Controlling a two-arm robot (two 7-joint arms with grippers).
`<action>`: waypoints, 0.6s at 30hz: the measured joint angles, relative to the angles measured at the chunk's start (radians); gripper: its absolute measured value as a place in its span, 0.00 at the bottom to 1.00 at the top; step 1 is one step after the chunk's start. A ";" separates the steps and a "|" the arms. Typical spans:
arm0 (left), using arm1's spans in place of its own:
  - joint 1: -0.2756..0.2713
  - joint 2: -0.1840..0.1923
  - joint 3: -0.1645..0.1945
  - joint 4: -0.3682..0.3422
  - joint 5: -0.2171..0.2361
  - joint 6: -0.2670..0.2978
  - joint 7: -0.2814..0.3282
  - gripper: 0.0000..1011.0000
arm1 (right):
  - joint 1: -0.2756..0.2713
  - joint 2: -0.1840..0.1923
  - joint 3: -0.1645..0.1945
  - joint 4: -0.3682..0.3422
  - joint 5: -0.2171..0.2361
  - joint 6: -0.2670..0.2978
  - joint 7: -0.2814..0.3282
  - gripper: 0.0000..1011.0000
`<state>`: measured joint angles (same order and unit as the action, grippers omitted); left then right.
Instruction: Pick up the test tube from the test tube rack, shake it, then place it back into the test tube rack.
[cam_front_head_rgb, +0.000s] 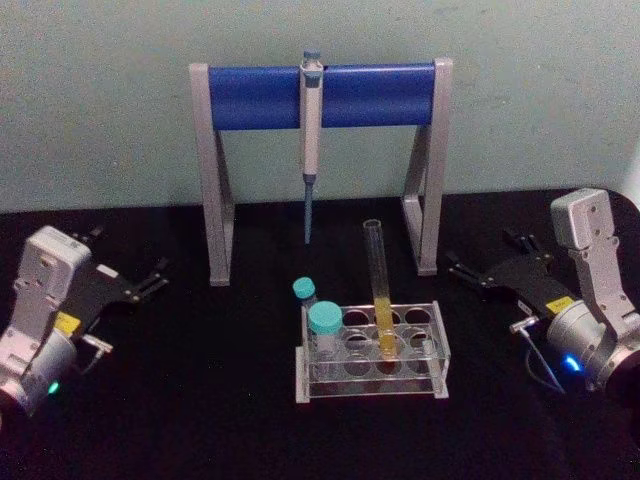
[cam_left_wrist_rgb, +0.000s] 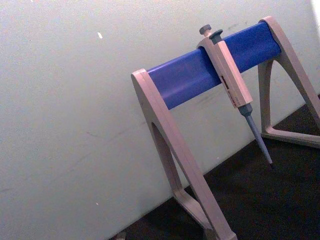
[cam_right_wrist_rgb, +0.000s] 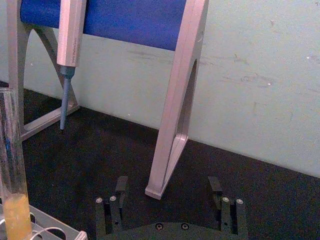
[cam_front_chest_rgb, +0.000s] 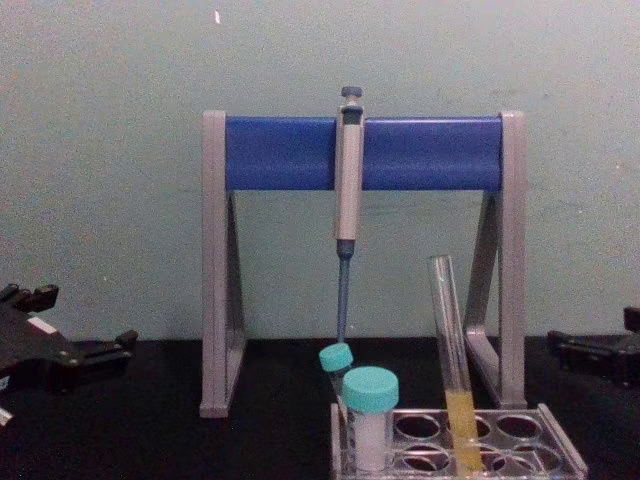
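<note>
We see a pipette (cam_front_head_rgb: 311, 140) hanging from a blue-barred stand (cam_front_head_rgb: 260, 96); two teal-capped vials (cam_front_head_rgb: 324, 322) stand before it in a clear rack.

The test tube rack (cam_front_head_rgb: 372, 352) sits on the table (cam_front_head_rgb: 200, 420) between the left gripper (cam_front_head_rgb: 152, 279) and the right gripper (cam_front_head_rgb: 462, 272), nearer the right one and slightly closer to the robot than both. The test tube (cam_front_head_rgb: 379, 290) stands in it, leaning; two vials (cam_front_head_rgb: 318, 318) stand at the rack's end facing the left gripper. Beyond both grippers stands the pipette stand (cam_front_head_rgb: 320, 95), the pipette (cam_front_head_rgb: 311, 140) hanging from its bar.
</note>
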<state>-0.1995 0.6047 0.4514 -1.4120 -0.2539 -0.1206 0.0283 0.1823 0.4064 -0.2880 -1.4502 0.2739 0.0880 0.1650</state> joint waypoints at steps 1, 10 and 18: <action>0.000 0.000 0.000 0.000 0.000 0.000 0.000 0.99 | 0.000 0.000 0.000 0.000 0.000 0.000 0.000 0.99; 0.000 0.000 0.000 0.000 0.000 0.000 0.000 0.99 | 0.000 0.000 0.000 0.000 0.000 0.000 0.000 0.99; 0.000 0.000 0.000 0.000 0.000 0.000 0.000 0.99 | 0.000 0.000 0.000 0.000 0.000 0.000 0.000 0.99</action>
<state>-0.1995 0.6047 0.4514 -1.4120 -0.2539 -0.1205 0.0283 0.1823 0.4064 -0.2879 -1.4503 0.2739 0.0880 0.1651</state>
